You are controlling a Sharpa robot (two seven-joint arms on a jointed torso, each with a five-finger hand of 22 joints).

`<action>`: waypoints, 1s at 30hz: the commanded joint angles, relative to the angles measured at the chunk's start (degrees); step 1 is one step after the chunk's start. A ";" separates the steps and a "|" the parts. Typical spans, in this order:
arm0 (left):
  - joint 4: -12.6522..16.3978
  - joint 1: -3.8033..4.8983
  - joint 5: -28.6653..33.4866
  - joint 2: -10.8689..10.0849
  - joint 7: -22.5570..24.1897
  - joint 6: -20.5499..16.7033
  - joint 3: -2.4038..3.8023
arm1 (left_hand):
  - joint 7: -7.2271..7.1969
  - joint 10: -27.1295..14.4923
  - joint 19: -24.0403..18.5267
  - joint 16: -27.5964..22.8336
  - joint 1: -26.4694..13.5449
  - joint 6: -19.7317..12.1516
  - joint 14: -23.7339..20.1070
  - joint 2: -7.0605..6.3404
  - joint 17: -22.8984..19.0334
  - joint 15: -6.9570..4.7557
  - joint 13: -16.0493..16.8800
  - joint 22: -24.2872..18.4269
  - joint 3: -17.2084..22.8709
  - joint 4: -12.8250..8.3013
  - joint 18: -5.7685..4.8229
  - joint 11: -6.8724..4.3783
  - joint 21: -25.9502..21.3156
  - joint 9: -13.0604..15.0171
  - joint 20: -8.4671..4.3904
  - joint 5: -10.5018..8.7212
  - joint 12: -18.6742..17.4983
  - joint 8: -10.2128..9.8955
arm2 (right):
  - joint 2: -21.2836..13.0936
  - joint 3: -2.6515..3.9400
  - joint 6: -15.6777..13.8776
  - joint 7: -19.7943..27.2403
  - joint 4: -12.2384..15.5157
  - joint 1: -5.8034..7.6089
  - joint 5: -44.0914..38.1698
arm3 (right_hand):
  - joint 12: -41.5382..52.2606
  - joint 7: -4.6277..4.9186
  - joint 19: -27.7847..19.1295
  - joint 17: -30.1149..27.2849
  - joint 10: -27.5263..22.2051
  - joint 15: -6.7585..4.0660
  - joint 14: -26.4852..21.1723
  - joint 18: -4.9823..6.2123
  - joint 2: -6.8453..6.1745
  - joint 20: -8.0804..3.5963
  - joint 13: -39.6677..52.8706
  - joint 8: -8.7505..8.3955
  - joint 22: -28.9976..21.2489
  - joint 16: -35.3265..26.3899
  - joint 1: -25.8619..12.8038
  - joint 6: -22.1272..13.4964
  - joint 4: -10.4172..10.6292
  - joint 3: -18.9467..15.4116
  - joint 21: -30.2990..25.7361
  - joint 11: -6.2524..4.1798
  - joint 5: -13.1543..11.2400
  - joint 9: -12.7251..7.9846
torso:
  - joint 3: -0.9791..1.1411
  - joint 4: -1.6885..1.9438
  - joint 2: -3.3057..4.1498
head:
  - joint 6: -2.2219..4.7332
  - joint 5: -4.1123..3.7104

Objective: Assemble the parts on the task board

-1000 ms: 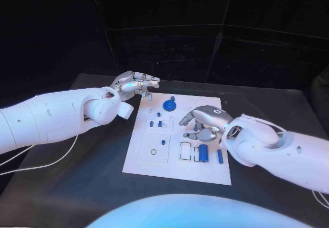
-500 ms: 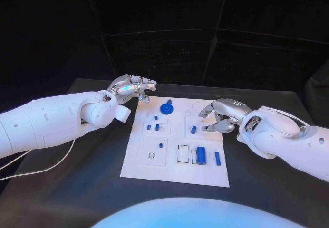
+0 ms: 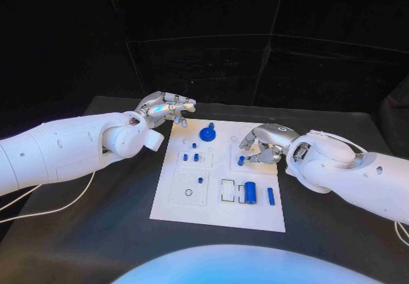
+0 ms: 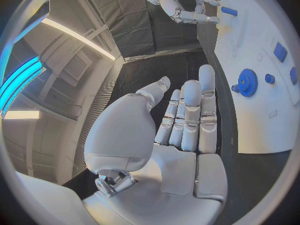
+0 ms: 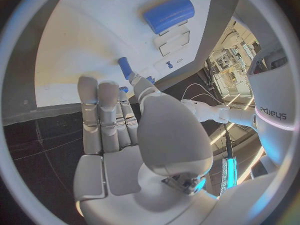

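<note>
The right hand (image 3: 262, 147), fingers spread and holding nothing, hovers beside a small blue peg (image 3: 241, 160) on the board (image 3: 217, 210): stiff, light, probably slippery, best pinched at its sides.

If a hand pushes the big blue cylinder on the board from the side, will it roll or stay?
The big blue cylinder lies on its side on the task board, so a sideways push would probably roll it. It looks solid and stiff, so it is unlikely to bend. Its smooth round surface may slip in the fingers.
</note>
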 commanded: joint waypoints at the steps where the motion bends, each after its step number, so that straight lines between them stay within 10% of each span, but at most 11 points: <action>1: 0.13 0.08 0.22 0.12 0.43 0.58 0.03 | 0.00 -0.27 -0.05 -0.31 0.13 -0.30 -0.35 0.44 -0.09 0.07 -0.09 -0.05 -0.14 -0.21 0.71 -0.01 -0.24 -0.07 0.37 0.35 0.40 0.40 | 0.61 -0.01 3.34 0.67 -0.32 0.06 -1.91 | 0.24 -0.04 1.13 0.72 1.56 -0.17 0.67 -1.16 0.38 -0.18 -0.15 0.04 1.79 0.86 0.45 0.68 0.08 0.93 1.14 -0.21 0.34 -0.03 | -0.03 0.02 0.08 | -0.13 -0.13; 30: 0.11 0.08 0.21 0.05 -0.07 1.25 0.03 | 0.03 -0.47 -0.01 -0.24 0.61 -0.41 -0.41 0.69 -0.16 0.05 -0.15 -0.22 0.10 -0.49 0.73 0.00 -0.41 -0.07 0.36 0.38 0.54 0.49 | 3.27 -0.13 6.19 -0.63 -1.90 -0.18 -3.54 | -3.23 0.20 3.31 5.15 7.68 -0.44 1.71 -2.01 -0.29 -0.61 -0.13 0.47 7.47 5.84 0.45 5.36 0.05 10.27 5.17 -0.49 -1.01 0.03 | 0.00 -0.01 -0.04 | -0.58 0.17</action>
